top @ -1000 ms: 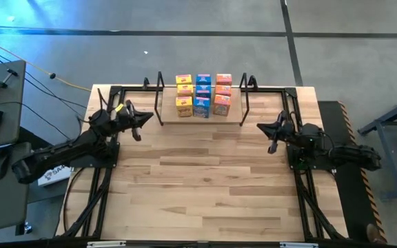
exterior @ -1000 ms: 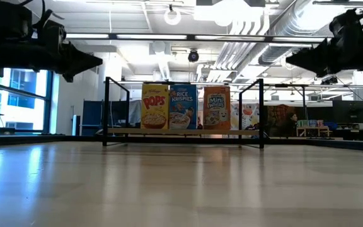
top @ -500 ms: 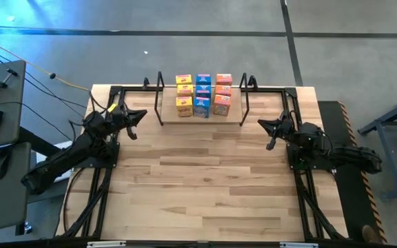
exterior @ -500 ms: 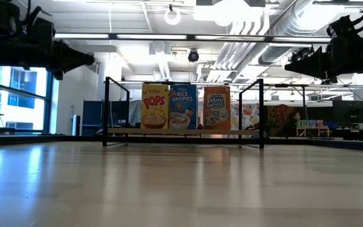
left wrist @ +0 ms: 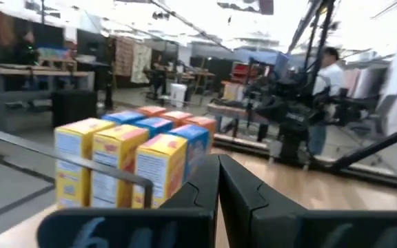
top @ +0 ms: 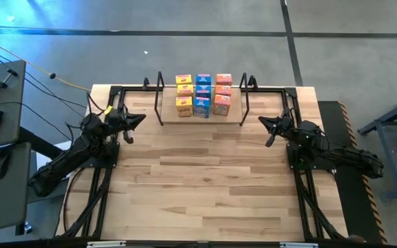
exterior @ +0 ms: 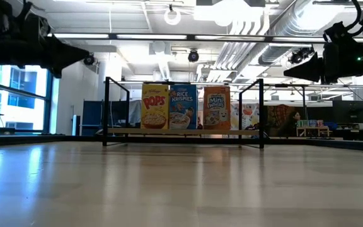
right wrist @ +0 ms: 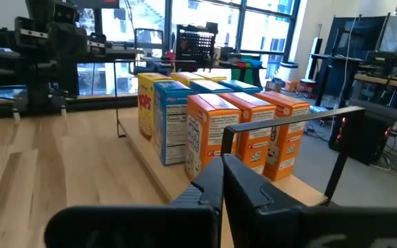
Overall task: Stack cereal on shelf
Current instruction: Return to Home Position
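- My left hand hung above the desk's left edge, clenched on nothing.
- My right hand hung above the right edge, fingers likewise pressed together and empty.
- The small yellow, blue and orange cardboard cereal boxes stood upright on the light wooden plank shelf with its black wire frame, at the middle of the desk's far edge. Yellow stood toward the shelf's left end, blue in the middle and orange toward the right.
- I judged them light, thin-walled, easily dented, smooth-faced and quick to topple.
- I would have pinched one gently across its broad faces, near mid-height.
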`<action>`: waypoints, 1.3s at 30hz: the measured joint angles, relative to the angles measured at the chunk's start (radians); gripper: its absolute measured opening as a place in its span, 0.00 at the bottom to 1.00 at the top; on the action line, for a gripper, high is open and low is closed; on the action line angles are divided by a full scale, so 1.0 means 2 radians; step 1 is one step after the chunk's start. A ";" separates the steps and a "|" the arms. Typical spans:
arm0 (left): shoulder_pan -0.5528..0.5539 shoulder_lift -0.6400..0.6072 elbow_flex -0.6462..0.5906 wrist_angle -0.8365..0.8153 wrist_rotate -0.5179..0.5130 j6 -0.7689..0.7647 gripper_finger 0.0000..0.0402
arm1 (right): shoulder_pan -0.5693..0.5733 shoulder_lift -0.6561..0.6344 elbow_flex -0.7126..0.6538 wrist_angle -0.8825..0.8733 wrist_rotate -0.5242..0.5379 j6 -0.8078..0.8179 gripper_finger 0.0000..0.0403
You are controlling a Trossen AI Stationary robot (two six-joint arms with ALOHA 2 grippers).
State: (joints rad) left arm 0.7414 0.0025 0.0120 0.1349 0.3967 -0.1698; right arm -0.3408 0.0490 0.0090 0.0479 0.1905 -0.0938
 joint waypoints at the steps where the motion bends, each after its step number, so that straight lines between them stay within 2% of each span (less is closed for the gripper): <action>1: 0.000 0.000 0.000 -0.005 -0.004 0.006 0.00 | 0.000 0.000 0.000 0.000 0.000 -0.002 0.00; 7: 0.000 0.011 0.000 -0.039 -0.042 0.015 0.00 | 0.000 0.002 0.000 0.000 0.000 -0.058 0.00; 22: 0.000 0.031 0.000 -0.038 -0.043 -0.019 0.00 | 0.000 0.002 0.000 0.000 0.000 -0.043 0.00; 39: 0.000 0.031 0.000 -0.038 -0.043 -0.019 0.01 | 0.000 0.002 0.000 0.000 0.000 -0.045 0.00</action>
State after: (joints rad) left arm 0.7410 0.0654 0.0120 0.0586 0.3111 -0.2074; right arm -0.3408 0.0521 0.0082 0.0479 0.1909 -0.1833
